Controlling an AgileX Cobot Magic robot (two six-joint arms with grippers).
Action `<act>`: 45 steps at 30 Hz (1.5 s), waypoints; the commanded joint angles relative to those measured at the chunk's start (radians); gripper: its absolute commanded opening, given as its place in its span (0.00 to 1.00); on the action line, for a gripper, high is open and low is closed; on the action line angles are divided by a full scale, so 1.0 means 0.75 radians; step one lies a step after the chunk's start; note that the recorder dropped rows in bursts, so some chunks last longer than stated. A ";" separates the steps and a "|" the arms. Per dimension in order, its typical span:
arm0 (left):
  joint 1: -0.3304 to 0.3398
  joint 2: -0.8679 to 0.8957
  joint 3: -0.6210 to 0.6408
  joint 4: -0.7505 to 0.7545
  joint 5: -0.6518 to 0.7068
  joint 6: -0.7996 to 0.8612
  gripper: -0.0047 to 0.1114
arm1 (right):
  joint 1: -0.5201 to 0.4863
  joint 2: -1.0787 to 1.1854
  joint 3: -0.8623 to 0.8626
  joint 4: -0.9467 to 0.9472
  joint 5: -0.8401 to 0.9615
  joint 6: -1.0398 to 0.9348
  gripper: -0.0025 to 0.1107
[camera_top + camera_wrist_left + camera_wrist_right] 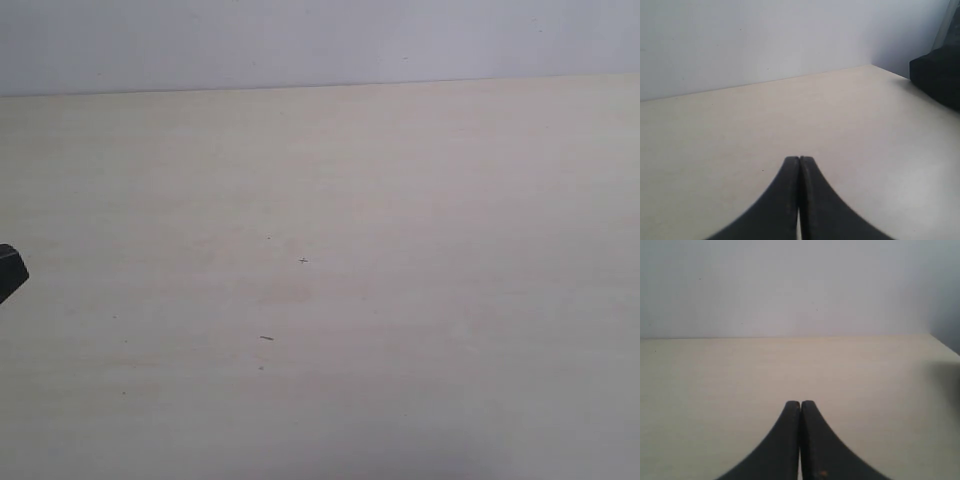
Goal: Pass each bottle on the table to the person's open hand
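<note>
**Bare table, both grippers closed, no bottles in sight**

From the exterior view, the pale wood-grain table (400, 300) runs back to a plain light wall (300, 40). All I can pick out on it is a few tiny dark specks. There are no bottles here and no open hand waiting for one. A small dark shape (9, 272) pokes in at the left edge. It may be part of the left arm, but I cannot tell.

In the left wrist view, the left gripper (799, 167) is held well above the table with its two black fingers pressed flat together and nothing between them. A dark bulk (939, 75) sits off at the table's far corner, too blurred to name.

In the right wrist view, the right gripper (800, 409) looks the same: fingers closed tight against each other, holding nothing, with bare tabletop ahead.

The bottles are outside all three views, so I can only judge how they will handle. A drink bottle is likely light, smooth and round, so it could slip or roll. Taking it around the middle of the body, below the cap, seems safest. That would leave the top free for the person's hand to take.
</note>
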 commanded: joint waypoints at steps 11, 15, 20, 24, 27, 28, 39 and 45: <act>0.004 -0.010 0.004 -0.005 -0.001 0.002 0.04 | -0.007 -0.008 0.006 -0.068 0.018 0.214 0.02; 0.004 -0.010 0.004 -0.005 -0.001 0.002 0.04 | -0.007 -0.008 0.006 -0.068 0.018 0.214 0.02; 0.004 -0.010 0.004 -0.005 -0.001 0.002 0.04 | -0.007 -0.008 0.006 -0.068 0.018 0.214 0.02; 0.004 -0.010 0.004 -0.005 -0.001 0.002 0.04 | -0.007 -0.008 0.006 -0.068 0.018 0.214 0.02; 0.004 -0.010 0.004 -0.005 -0.001 0.002 0.04 | -0.007 -0.008 0.006 -0.068 0.018 0.214 0.02; 0.004 -0.010 0.004 -0.005 -0.001 0.002 0.04 | -0.007 -0.008 0.006 -0.068 0.018 0.214 0.02; 0.314 -0.098 0.004 0.007 0.002 0.005 0.04 | -0.007 -0.008 0.006 -0.068 0.018 0.214 0.02; 0.537 -0.295 0.004 0.007 0.012 0.005 0.04 | -0.007 -0.008 0.006 -0.068 0.018 0.214 0.02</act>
